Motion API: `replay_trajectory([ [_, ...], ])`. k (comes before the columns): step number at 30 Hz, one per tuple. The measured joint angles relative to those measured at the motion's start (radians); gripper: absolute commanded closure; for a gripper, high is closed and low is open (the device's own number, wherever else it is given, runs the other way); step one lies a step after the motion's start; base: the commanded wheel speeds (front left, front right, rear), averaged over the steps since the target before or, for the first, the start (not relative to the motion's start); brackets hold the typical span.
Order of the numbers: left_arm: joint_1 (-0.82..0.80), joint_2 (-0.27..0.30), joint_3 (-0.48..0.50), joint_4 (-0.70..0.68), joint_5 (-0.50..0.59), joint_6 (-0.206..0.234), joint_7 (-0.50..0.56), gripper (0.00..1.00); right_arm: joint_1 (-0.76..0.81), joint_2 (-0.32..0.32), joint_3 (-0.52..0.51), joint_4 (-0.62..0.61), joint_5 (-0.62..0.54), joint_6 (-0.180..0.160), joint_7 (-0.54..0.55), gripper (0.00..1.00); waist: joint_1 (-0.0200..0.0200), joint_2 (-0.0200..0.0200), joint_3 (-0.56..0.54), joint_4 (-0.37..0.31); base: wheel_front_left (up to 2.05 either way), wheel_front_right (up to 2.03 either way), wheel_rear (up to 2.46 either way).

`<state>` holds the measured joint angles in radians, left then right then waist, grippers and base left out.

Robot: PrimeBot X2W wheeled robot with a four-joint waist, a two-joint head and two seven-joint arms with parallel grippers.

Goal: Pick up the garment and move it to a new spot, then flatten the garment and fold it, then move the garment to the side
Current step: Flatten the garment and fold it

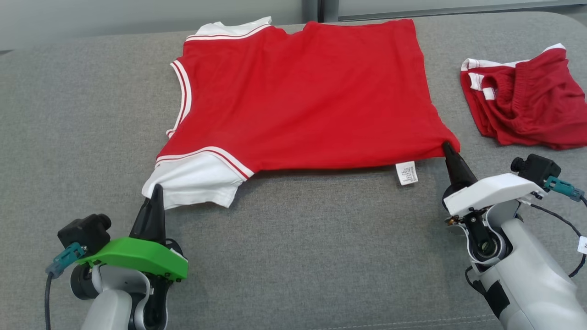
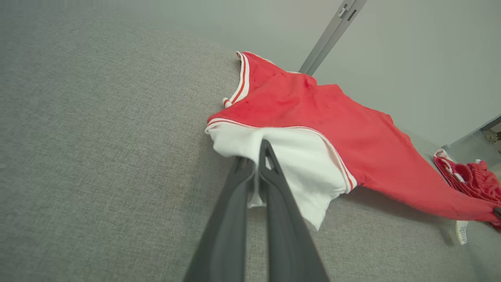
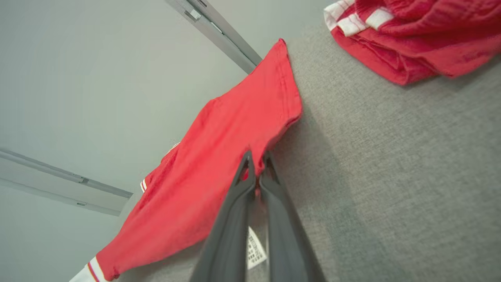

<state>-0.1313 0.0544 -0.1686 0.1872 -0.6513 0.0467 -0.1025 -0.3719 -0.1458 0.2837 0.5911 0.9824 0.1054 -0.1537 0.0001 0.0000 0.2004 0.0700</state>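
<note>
The garment (image 1: pixel 302 91) is a red shirt with white sleeves and striped trim, spread across the grey cushion. My left gripper (image 1: pixel 157 189) is shut on the edge of the near white sleeve (image 2: pixel 289 156), its dark fingers (image 2: pixel 270 172) pinching the cloth. My right gripper (image 1: pixel 447 146) is shut on the shirt's near red hem corner (image 3: pixel 270 129), which lifts slightly off the cushion. A white care label (image 1: pixel 406 173) hangs from the near edge between the two grippers. The garment (image 3: pixel 219 164) stretches between both grips.
A second red garment with white bands (image 1: pixel 527 103) lies crumpled at the right of the cushion (image 1: pixel 293 256). A pale wall with a grey rail (image 3: pixel 219 31) stands behind the far edge. Bare grey cushion spreads in front and to the left.
</note>
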Motion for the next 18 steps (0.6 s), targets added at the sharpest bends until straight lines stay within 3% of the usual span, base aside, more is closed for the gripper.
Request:
replay_trajectory([
  [9,0.051,0.001,-0.001,-0.02,-0.006,-0.034,-0.06,1.0,0.038,-0.022,0.025,-0.067,-0.017,0.009,-0.058,1.0,-0.0001,0.0,-0.048,-0.021,0.0,0.0,0.0],
  [18,0.187,0.027,0.026,-0.051,-0.004,-0.024,-0.088,1.0,0.173,-0.039,0.065,-0.134,-0.025,0.017,-0.066,1.0,-0.0001,0.0,-0.103,-0.05,0.0,0.0,0.0],
])
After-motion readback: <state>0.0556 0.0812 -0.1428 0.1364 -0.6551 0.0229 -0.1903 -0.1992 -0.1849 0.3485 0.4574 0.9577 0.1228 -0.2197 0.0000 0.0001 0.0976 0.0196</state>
